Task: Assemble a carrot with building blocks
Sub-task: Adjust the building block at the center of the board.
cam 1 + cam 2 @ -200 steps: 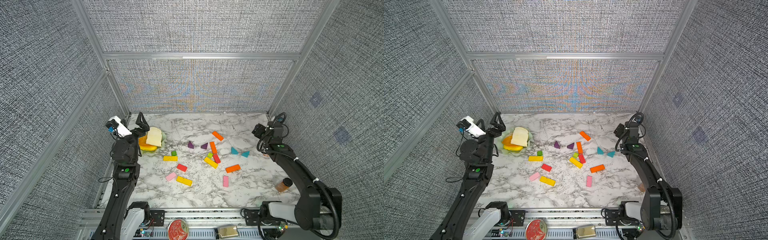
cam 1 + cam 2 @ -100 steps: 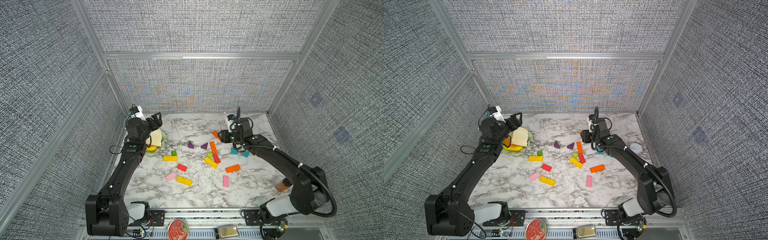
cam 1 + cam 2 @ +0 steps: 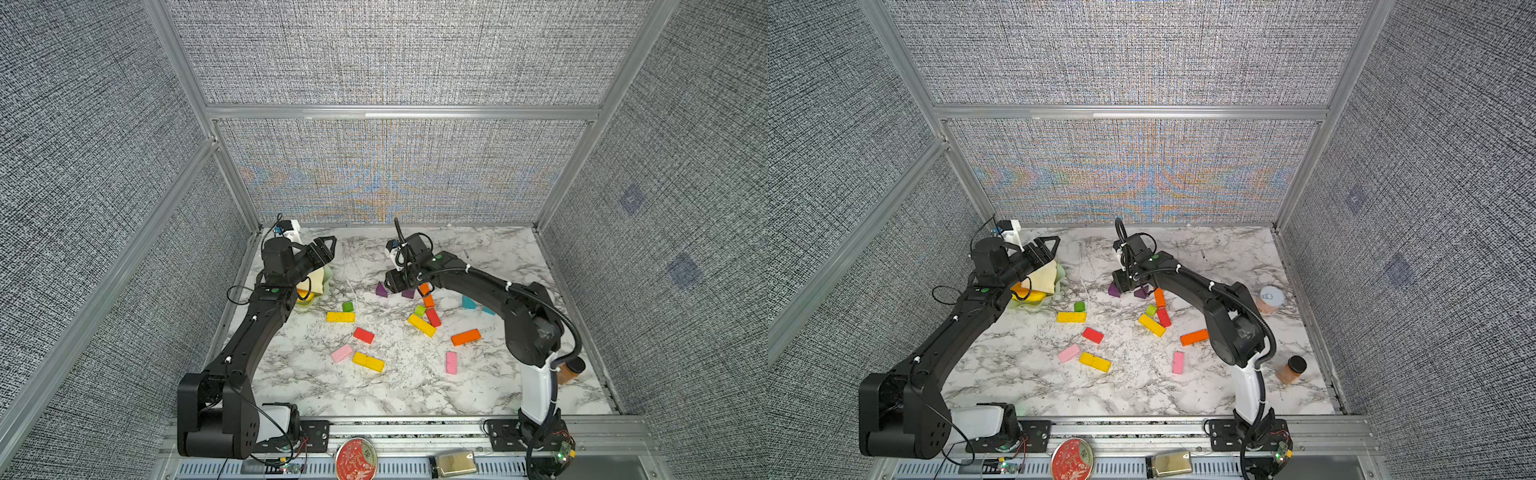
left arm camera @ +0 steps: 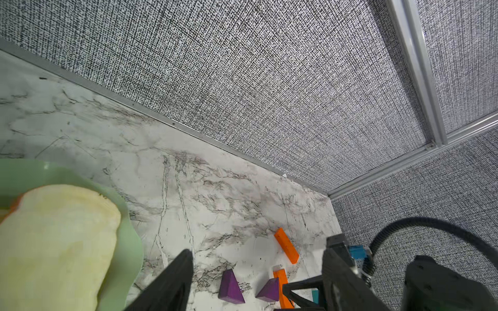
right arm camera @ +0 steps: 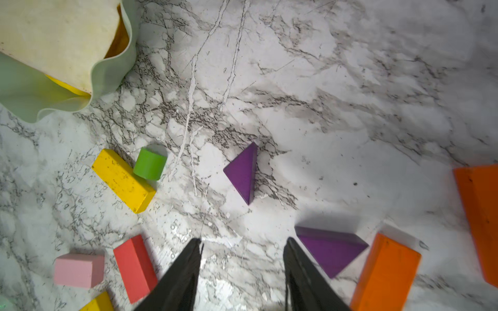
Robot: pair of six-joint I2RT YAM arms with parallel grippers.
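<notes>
near the table's (image 3: 415, 395) far edge, the right gripper (image 5: 242, 269) hovers, fingers spread and empty, beside a purple triangle (image 5: 330, 249); next, centre over an orange bar (image 5: 385, 272). left gripper (image 3: 326, 249) fingers spread apart, empty.

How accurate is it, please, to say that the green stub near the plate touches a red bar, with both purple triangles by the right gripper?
Not quite: in the right wrist view the green stub touches a yellow bar, not a red one. Both purple triangles do lie by the right gripper.
</notes>
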